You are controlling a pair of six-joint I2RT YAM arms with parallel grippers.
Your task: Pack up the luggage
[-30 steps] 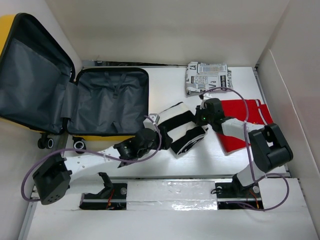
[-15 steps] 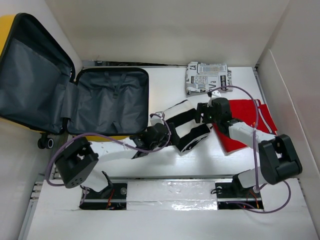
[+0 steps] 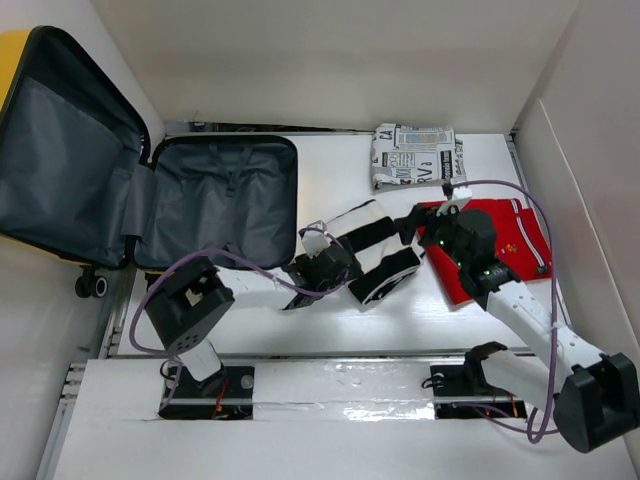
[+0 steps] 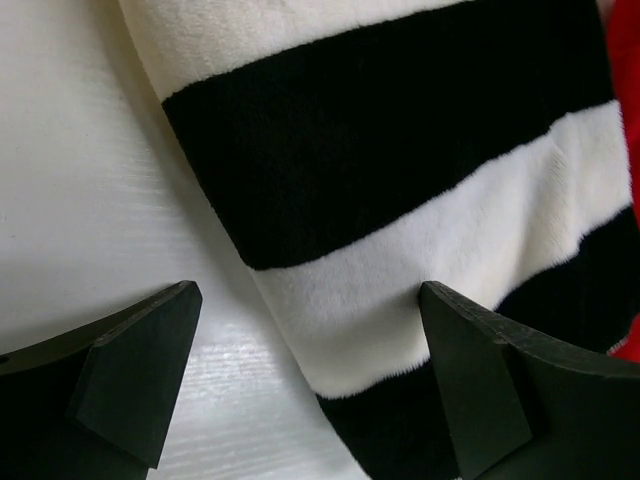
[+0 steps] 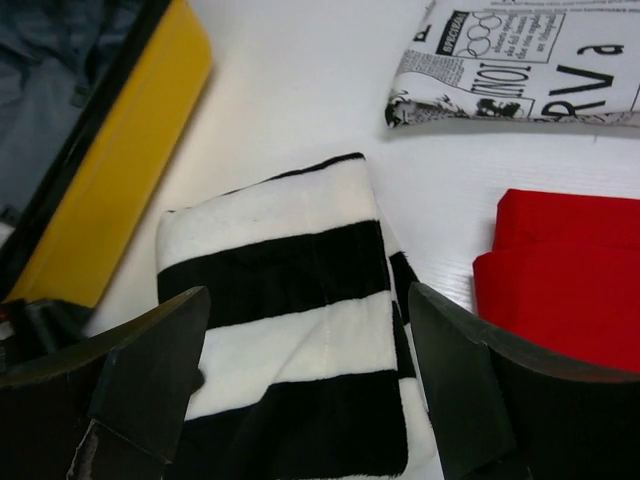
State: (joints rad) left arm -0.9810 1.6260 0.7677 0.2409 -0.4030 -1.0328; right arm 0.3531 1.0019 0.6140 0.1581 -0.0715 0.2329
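Striped cloth [image 3: 365, 250] is lying under your jaws.
Both are standing released; red cloth [image 3: 505, 235] and printed cloth [image 3: 415, 155] are lying rightward, open luggage [image 3: 225, 205] is lying left of the jaws.

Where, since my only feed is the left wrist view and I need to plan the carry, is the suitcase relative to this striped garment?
Observer: The luggage lies open just left of the striped garment, with its lid propped up at the far left.
Operator: Anything packed in it?
Observer: No, both halves show only bare grey lining.
Operator: Where is the other arm?
Observer: The right end effector is open and raised clear of the garment's right end, opposite the left end effector.
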